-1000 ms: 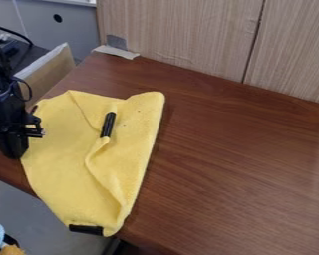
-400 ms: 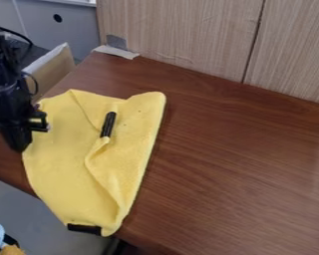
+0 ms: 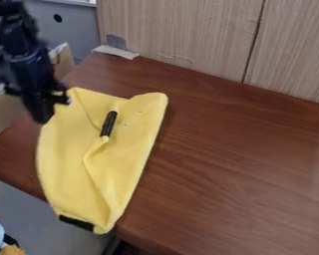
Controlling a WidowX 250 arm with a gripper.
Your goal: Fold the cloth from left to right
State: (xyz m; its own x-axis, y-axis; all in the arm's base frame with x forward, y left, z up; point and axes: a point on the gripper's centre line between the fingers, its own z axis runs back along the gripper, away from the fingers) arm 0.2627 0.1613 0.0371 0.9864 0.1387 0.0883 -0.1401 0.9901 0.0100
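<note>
Looking soft, limp and light, the yellow cloth (image 3: 129,159) should fold easily from its left edge, pinched by the tool (image 3: 42,119) near the surface's (image 3: 235,164) left edge.

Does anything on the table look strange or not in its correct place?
Yes. The yellow cloth is rumpled, with a crooked ridge down its middle, and its near end hangs past the edge of the table, so it looks askew rather than laid flat.
</note>
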